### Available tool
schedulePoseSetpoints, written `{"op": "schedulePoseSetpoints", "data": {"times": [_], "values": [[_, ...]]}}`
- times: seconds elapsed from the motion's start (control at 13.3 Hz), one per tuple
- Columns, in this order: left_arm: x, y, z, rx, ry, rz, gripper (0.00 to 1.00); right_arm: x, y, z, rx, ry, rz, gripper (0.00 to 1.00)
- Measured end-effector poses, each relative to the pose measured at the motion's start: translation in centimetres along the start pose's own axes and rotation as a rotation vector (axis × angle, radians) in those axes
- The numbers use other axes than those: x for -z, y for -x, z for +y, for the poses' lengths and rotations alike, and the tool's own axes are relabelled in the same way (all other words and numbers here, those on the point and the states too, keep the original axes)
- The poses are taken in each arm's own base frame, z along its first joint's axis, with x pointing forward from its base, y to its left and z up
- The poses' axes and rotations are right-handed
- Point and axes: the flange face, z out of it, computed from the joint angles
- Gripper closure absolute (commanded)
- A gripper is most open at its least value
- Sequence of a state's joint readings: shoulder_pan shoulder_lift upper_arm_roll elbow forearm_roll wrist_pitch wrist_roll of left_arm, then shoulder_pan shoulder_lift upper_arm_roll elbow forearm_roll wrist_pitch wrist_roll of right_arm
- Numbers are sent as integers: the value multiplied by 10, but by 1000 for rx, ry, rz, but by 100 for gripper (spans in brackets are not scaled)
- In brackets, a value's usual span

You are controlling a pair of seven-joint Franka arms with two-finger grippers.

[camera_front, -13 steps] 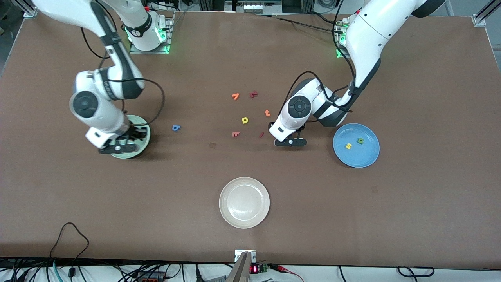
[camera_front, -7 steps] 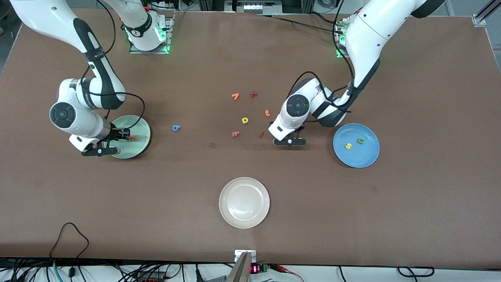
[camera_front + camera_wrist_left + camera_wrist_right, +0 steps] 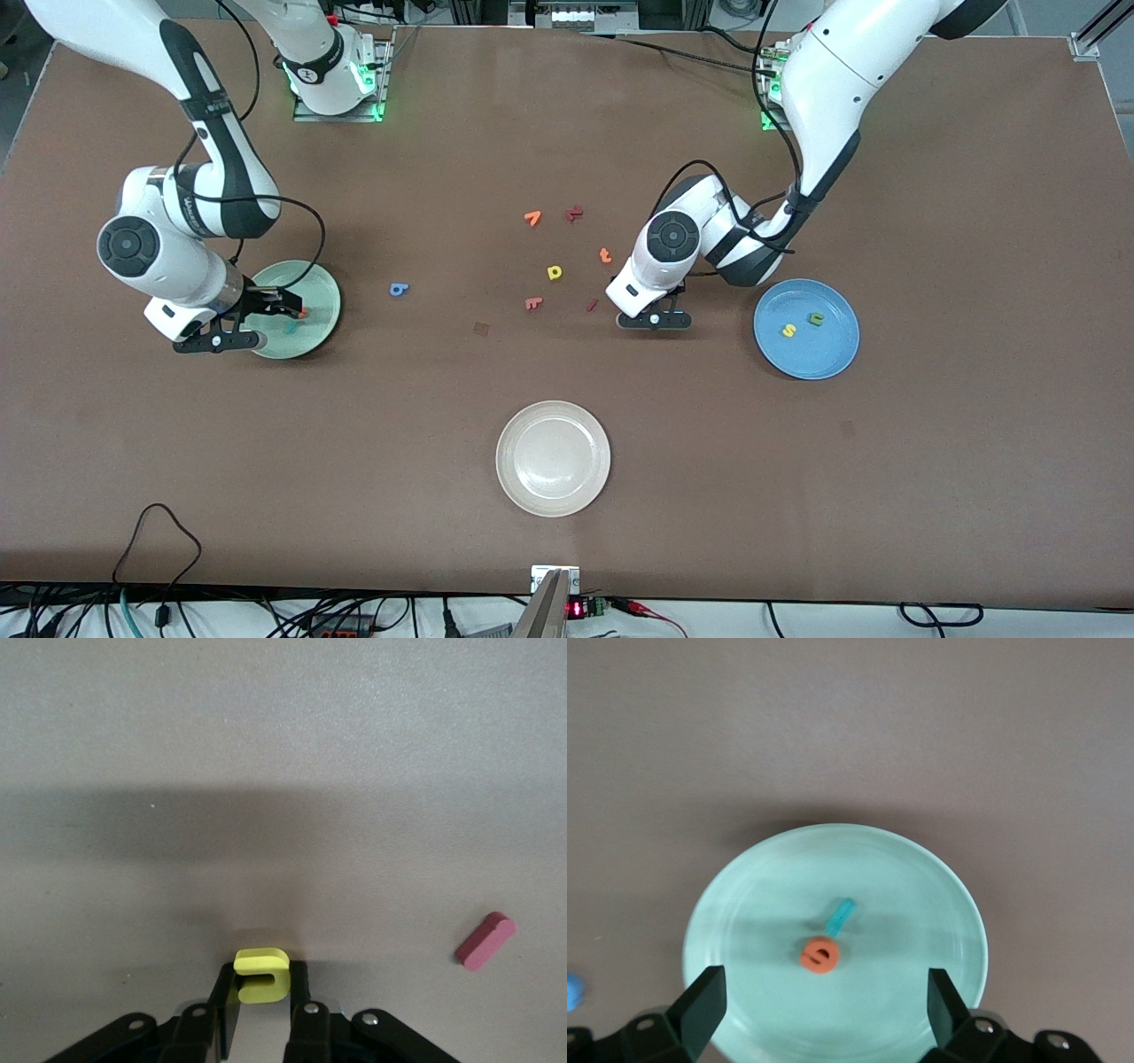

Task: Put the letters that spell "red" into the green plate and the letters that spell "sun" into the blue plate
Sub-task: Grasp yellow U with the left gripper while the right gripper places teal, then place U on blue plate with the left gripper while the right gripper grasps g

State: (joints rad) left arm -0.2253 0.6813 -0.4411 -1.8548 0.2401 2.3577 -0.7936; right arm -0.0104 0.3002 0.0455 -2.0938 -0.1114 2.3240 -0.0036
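My left gripper [image 3: 263, 992] is shut on the yellow u [image 3: 261, 974], low over the table between the loose letters and the blue plate [image 3: 806, 359]. The front view shows that gripper [image 3: 656, 321] but hides the u. A yellow s [image 3: 788, 330] and a green n [image 3: 816, 318] lie in the blue plate. My right gripper [image 3: 824, 992] stands open over the green plate [image 3: 921, 895]. In that plate lie the orange e [image 3: 819, 955] and the teal r [image 3: 841, 915]. The blue d [image 3: 399, 289] lies on the table beside the green plate.
A cream plate [image 3: 553, 457] sits nearest the front camera. Loose letters lie mid-table: a yellow d/p shape [image 3: 555, 272], an orange t [image 3: 605, 255], an orange v [image 3: 532, 217], a dark red one [image 3: 574, 213], a reddish one [image 3: 532, 303]. A pink bar [image 3: 485, 940] lies beside the left gripper.
The right gripper has opened, left the orange e in the green plate and drawn back toward the right arm's end. The left gripper has closed on the yellow u.
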Motion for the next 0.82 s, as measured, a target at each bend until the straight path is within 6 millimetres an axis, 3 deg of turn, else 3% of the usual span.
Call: {"op": "schedulePoseSetpoints", "data": {"times": [0.3, 0.6, 0.82], "values": [[11, -2, -10, 11, -62, -38, 87, 27, 2, -47, -64, -4, 18, 0], [67, -20, -32, 26, -134, -50, 87, 28, 13, -132, -181, -16, 13, 0], [104, -46, -79, 5, -168, -80, 87, 18, 23, -167, -178, -13, 3, 0]]}}
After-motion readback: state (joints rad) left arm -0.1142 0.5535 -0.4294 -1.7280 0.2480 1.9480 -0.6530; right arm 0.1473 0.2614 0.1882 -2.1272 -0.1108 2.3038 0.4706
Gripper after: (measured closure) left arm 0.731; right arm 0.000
